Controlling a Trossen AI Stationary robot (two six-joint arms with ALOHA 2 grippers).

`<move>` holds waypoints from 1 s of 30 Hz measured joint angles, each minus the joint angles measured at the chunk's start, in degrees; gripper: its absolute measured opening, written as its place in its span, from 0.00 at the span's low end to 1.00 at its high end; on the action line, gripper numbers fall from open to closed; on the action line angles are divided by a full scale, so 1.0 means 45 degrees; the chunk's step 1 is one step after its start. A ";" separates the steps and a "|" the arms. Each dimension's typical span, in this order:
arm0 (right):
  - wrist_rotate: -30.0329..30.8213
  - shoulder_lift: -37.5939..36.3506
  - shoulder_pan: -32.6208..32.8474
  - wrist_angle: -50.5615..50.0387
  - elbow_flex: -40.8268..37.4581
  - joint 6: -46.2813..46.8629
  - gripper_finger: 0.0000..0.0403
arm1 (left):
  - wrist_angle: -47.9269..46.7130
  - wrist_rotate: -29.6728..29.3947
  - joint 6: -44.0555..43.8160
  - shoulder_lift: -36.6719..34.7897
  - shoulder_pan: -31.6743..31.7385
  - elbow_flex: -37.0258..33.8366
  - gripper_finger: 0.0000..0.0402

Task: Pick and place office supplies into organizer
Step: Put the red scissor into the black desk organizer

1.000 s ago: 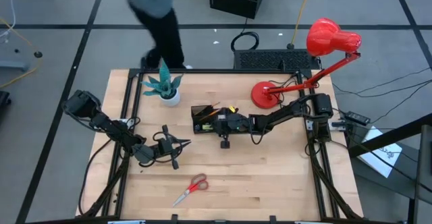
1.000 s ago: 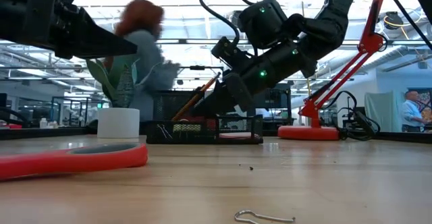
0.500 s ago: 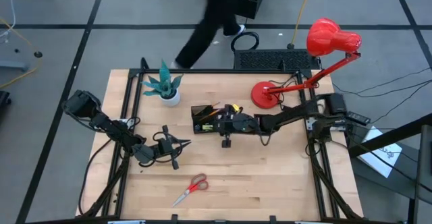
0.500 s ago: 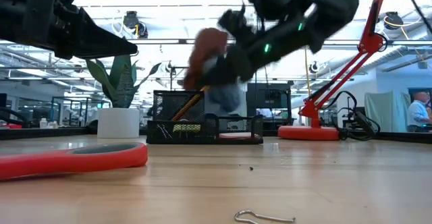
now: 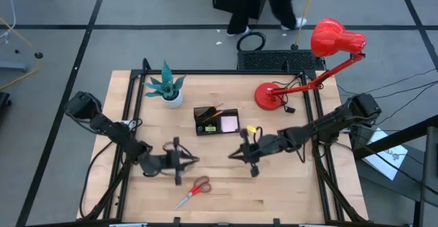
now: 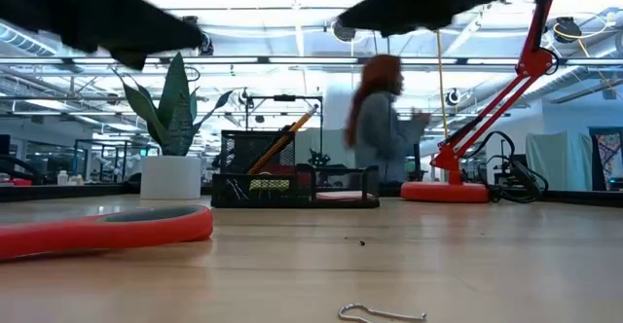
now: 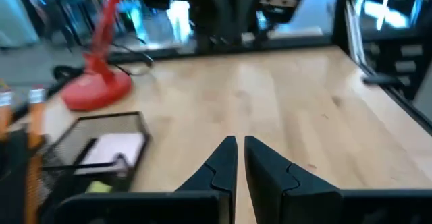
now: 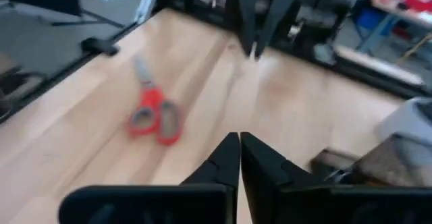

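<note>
The black organizer (image 5: 217,121) stands at the table's middle, toward the far side, holding orange pencils (image 6: 289,131) and a pale pink pad (image 5: 230,124). The red-handled scissors (image 5: 194,191) lie flat near the near edge and also show in the right wrist view (image 8: 152,113). My left gripper (image 5: 196,160) is shut, above the table just far of the scissors, pointing right. My right gripper (image 5: 231,154) is shut, pointing left at it, near-right of the organizer. Both hold nothing.
A potted teal plant (image 5: 166,87) stands far-left of the organizer and a red desk lamp (image 5: 272,94) far-right of it. A black textured panel lies beyond the far edge. A bent wire clip (image 6: 381,313) lies close to the low camera. A person (image 6: 384,119) walks behind the table.
My right gripper has drawn back from the organizer toward the near edge and risen. Its fingers now point left over bare table. My left gripper has shifted a little toward the near edge. The person behind the table has walked from left to right.
</note>
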 joint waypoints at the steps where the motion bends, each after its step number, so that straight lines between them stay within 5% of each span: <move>1: 0.0001 0.0000 0.0179 0.0132 -0.0249 0.0158 0.02 | -0.1436 0.0008 -0.0330 0.0010 -0.0125 0.0751 0.09; 6: 0.0772 0.0015 0.0673 0.0970 -0.1557 0.0739 0.01 | -0.8473 0.0321 -0.3416 0.1179 -0.0542 0.4738 0.09; 10: 0.1029 0.0024 0.0574 0.1736 -0.2570 0.0910 0.00 | -1.1201 0.1685 -0.5288 0.2568 -0.0794 0.7053 0.09; 20: 0.1022 0.0010 0.0362 0.2829 -0.3280 0.0868 0.03 | -1.2444 0.3691 -0.7100 0.4665 -0.0471 0.8963 0.11; 24: 0.0992 0.0015 0.0366 0.3050 -0.3280 0.0741 0.03 | -1.2563 0.5640 -0.7481 0.5278 0.0211 0.9638 0.18; 30: 0.0992 0.0013 0.0363 0.3350 -0.3280 0.0460 0.03 | -1.5411 0.6367 -0.6339 0.5739 0.0820 1.0601 0.33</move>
